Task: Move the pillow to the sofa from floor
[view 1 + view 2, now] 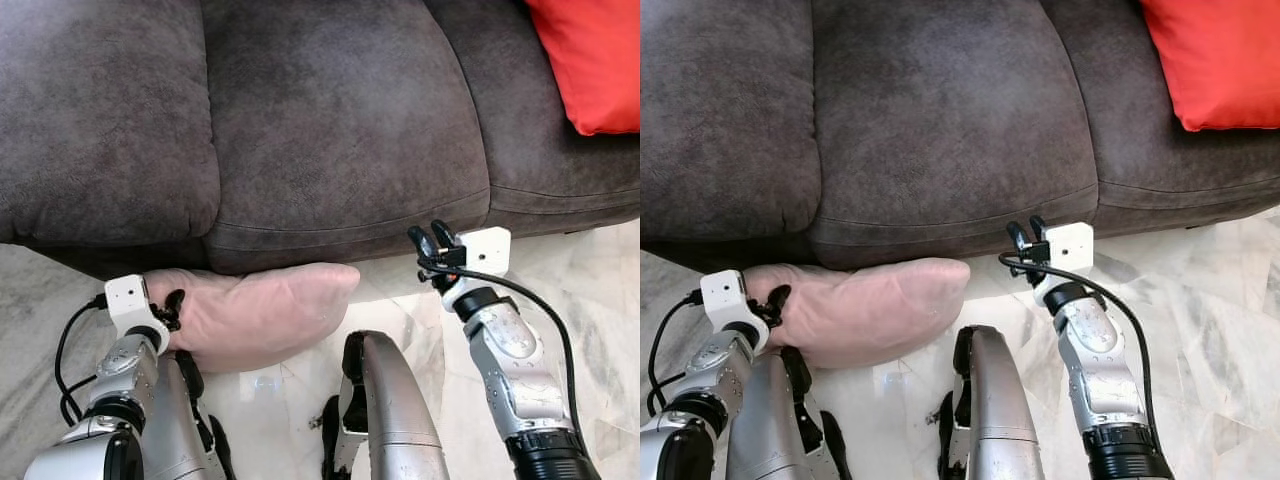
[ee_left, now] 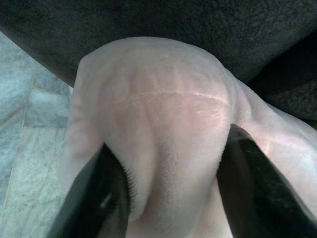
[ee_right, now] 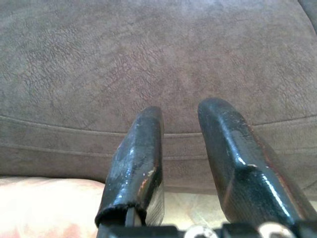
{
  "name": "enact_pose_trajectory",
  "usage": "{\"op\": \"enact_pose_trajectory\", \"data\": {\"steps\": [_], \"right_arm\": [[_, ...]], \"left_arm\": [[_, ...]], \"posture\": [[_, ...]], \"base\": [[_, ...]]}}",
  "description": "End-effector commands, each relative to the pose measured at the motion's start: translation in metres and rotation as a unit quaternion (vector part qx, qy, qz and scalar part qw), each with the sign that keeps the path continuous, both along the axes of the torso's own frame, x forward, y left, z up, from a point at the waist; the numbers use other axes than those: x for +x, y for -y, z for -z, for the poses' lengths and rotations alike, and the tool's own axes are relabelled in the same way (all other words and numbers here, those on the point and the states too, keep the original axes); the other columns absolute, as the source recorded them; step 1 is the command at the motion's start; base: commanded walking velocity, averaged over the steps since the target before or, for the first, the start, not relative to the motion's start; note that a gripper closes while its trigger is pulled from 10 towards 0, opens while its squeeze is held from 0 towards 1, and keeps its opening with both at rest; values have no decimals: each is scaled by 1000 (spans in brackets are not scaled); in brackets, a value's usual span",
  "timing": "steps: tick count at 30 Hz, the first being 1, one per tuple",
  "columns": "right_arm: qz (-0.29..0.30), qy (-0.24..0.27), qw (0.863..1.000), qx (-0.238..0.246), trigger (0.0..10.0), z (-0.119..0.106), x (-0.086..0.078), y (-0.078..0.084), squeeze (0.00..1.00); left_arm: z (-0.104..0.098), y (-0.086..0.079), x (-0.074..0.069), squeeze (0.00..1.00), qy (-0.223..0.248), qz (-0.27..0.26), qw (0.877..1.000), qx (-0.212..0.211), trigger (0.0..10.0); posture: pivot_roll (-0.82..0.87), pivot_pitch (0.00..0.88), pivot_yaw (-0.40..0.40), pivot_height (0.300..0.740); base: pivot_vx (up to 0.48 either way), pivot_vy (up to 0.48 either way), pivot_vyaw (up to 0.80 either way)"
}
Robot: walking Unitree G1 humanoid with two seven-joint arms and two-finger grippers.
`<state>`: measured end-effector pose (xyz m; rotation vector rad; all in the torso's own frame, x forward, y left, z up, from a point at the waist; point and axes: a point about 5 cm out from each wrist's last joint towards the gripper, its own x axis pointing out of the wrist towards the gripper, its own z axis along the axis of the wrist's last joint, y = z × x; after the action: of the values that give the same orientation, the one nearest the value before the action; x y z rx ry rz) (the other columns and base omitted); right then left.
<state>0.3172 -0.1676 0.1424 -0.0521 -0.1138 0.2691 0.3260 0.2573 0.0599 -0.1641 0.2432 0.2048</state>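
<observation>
The pink pillow [image 1: 255, 315] lies on the marble floor [image 1: 590, 300], pushed against the base of the sofa [image 1: 330, 130] and partly tucked under its front edge, below the seam between two seat cushions. The left gripper [image 2: 168, 173] sits at the pillow's end farthest from the red cushion [image 1: 590, 60], its two black fingers [image 2: 94, 193] pinching a fold of pillow fabric between them. The right gripper [image 3: 183, 158] hovers in front of the sofa's front edge, beyond the pillow's other end; its fingers stand a narrow gap apart and hold nothing.

Risks, as judged from this position:
- The grip covers only a bunched corner. A soft filling may sag on lifting, and the fold could slip out.
- With one end held, the free end may drag along the floor or catch under the sofa's overhang.
- The right gripper is close to the upholstery and could snag it if it advances.

Materials: the pillow cover looks like fine, short-napped cloth, plump and rounded, with a stitched seam visible in the left wrist view. The sofa is dark grey-brown, suede-like, with a mottled grain and piped edges. The floor is pale, glossy, veined stone.
</observation>
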Motion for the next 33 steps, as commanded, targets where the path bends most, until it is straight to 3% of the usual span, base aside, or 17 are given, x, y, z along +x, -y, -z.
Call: {"op": "enact_pose_trajectory", "data": {"steps": [1,33], "right_arm": [[7,-12,1000,1,10000,5,-5,6,0],[3,-15,1000,12,10000,9,-3,-2,0]], "left_arm": [[13,1,-9,0,-27,-1,1000,-5,0],[11,7,-7,0,-12,20,1000,-1,0]], "posture": [[-66,443,-188,530],[-37,425,-161,530]], "base": [[0,0,0],[0,0,0]]}}
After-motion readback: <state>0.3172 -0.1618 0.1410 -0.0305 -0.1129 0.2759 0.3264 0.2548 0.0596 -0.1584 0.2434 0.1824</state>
